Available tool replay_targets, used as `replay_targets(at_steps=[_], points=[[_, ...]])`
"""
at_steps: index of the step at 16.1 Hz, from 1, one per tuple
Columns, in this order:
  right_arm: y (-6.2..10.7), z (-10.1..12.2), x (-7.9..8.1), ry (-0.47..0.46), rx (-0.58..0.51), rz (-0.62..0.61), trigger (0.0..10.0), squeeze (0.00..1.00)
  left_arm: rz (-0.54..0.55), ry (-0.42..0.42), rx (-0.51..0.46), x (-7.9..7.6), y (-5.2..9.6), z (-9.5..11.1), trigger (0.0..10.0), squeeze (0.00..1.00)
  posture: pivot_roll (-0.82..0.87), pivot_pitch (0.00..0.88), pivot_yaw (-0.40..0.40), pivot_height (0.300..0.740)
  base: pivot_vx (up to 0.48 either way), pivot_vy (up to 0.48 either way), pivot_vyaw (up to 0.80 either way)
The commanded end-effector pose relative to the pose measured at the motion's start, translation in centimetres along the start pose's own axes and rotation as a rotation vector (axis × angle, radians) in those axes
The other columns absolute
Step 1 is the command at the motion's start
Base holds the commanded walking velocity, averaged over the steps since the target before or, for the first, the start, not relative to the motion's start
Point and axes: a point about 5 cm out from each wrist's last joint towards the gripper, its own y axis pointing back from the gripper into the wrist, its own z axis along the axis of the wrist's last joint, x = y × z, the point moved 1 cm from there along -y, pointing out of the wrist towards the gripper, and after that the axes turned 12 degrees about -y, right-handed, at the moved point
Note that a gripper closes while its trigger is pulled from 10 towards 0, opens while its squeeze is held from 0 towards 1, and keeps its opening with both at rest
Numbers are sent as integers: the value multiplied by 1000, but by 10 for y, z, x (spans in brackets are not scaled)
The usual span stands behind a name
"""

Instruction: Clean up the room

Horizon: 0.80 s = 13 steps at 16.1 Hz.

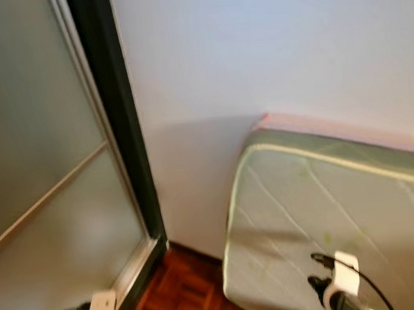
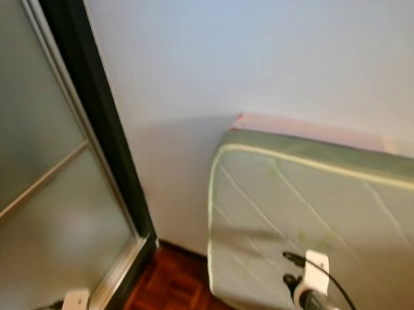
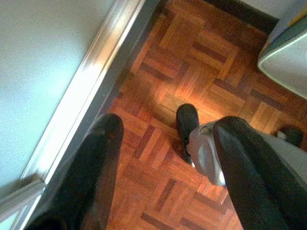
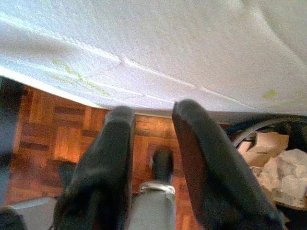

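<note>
Left tool (image 3: 163, 158) spread, empty | right tool (image 4: 151, 143) spread, empty | mattress (image 1: 321, 211) near

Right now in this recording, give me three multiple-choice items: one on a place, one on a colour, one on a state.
1. The mattress leans against:
A. the white wall
B. a sofa
C. a fridge

2. The floor is:
A. grey carpet
B. reddish-brown parquet
C. white tile

3. The right pincer is:
A. shut on a cloth
B. shut on a box
C. open, holding nothing

Answers: 1 A, the mattress stands on edge at the wall; 2 B, wood blocks show in both wrist views; 3 C, floor shows between its fingers.
</note>
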Motion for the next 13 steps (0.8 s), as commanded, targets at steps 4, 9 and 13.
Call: replay_targets(at_steps=[4, 9, 13], points=[[-1, 10, 5, 1, -29, 11, 10000, 0, -8, 0, 32, -4, 2, -11, 10000, 0, 88, 0, -34, 740, -252, 0, 0], [-1, 10, 5, -4, -33, 10, 10000, 0, -8, 3, 30, -4, 2, -10, 10000, 0, 88, 0, -33, 740, -251, 0, 0], [-1, 11, 5, -7, -36, 10, 10000, 0, -8, 3, 30, -4, 2, -10, 10000, 0, 91, 0, -34, 740, -189, 0, 0]])
